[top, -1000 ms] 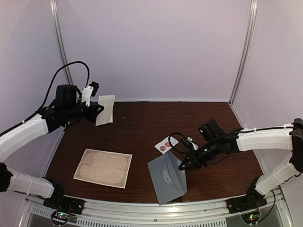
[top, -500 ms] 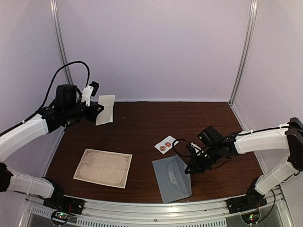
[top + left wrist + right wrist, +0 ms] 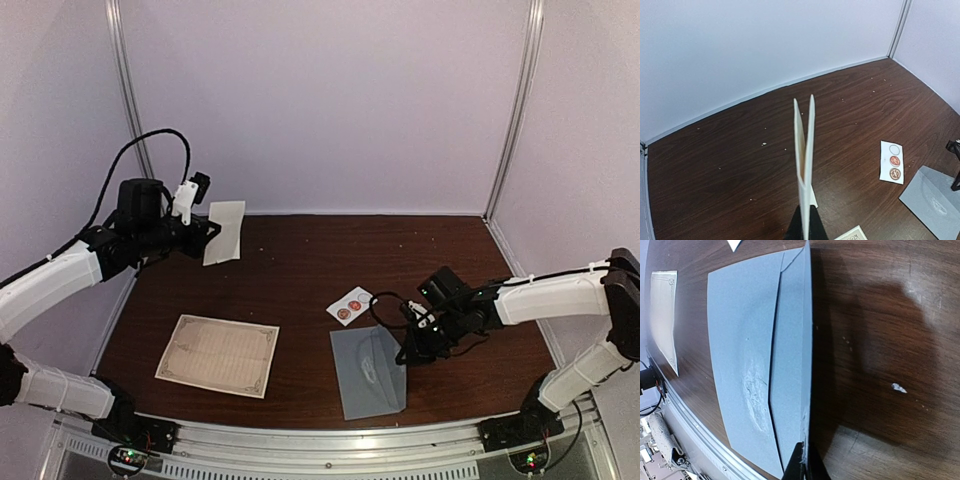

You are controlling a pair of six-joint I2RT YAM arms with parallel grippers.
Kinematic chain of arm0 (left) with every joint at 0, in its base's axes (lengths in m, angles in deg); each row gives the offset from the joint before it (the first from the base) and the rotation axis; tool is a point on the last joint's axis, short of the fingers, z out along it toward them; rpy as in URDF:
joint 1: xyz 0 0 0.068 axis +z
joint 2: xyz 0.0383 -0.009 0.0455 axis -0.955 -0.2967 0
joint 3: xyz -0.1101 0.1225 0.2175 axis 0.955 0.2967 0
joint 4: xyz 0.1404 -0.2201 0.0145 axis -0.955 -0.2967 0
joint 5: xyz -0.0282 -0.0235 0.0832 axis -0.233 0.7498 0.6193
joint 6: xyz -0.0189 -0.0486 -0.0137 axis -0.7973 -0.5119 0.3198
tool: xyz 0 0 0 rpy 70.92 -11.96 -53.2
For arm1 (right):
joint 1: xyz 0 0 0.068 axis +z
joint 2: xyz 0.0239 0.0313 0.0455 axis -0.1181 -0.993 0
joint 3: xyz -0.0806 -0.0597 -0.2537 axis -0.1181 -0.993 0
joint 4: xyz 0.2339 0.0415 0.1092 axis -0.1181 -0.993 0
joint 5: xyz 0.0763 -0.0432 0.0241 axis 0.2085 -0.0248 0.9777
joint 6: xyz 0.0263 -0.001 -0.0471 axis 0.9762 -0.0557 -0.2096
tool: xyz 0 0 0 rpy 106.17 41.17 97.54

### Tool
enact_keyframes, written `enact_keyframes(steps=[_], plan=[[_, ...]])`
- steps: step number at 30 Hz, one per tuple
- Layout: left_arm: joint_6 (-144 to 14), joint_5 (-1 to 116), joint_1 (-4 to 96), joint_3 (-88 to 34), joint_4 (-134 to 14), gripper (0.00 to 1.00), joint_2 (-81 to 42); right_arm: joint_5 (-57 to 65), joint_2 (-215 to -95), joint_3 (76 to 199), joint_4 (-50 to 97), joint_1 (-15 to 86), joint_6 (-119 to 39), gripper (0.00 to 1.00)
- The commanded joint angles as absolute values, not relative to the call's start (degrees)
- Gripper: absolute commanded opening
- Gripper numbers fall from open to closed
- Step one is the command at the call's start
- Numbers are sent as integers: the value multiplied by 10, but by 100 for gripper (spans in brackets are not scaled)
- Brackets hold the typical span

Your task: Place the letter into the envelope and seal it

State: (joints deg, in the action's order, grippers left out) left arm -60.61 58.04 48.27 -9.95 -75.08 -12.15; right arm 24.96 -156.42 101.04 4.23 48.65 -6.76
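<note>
Top external view gives us the envelope [image 3: 368, 372] as our marker: it lies flat on the bench [image 3: 300, 260], close to the near edge and right of centre, a grey-blue sheet with a faint crumpled patch in its middle. The right fingers [image 3: 406, 351] sit at the envelope's right edge. From the right wrist we see them [image 3: 804, 462] pressed together on that edge of the envelope [image 3: 747, 340], where the flap is folded over onto the body. Only their dark tips show at the bottom of that view.

Just beyond the envelope's far left corner lies a small white card with red stickers [image 3: 350, 304], apart from it. Well to the envelope's left, a cream sheet with an ornate border [image 3: 218, 355] lies flat on the bench.

Far beyond and to the left of the envelope, the left fingers [image 3: 203, 232] are held above the bench and closed on a folded letter [image 3: 222, 232]. The left wrist shows us the fingers [image 3: 805, 229] clamping the letter [image 3: 804, 160] edge-on, with its two leaves parting at the top. In that same view the envelope [image 3: 935, 200] and the sticker card [image 3: 894, 161] lie at the lower right.
</note>
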Motion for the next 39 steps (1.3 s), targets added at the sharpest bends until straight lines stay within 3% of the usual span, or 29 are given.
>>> enact_keyframes(steps=[1, 4, 5, 7, 9, 13, 20, 26, 31, 34, 39], plan=[[-595, 521, 483, -91, -703, 0, -120, 222, -1563, 1024, 2, 471, -95, 14], [-620, 488, 462, -92, -686, 0, -113, 207, -1527, 1037, -26, 447, -111, 66], [-633, 476, 452, -92, -676, 0, -112, 202, -1510, 1042, -34, 434, -116, 78], [-673, 457, 430, -93, -656, 0, -112, 189, -1479, 1059, -49, 424, -131, 92], [-714, 457, 400, -90, -630, 0, -113, 178, -1449, 1084, -49, 424, -152, 99], [-801, 466, 323, -68, -520, 0, -124, 197, -1385, 1101, 21, 432, -149, 100], [-897, 464, 233, -66, -394, 0, -177, 273, -1312, 1057, 309, 467, -97, 100], [-874, 399, 184, -100, -367, 0, -217, 360, -1337, 1035, 465, 499, -81, 100], [-868, 388, 161, -103, -353, 0, -220, 380, -1368, 1050, 490, 535, -89, 100], [-869, 383, 160, -104, -350, 0, -224, 381, -1377, 1053, 505, 554, -92, 93], [-870, 379, 160, -102, -348, 0, -225, 368, -1385, 1043, 549, 563, -71, 69]])
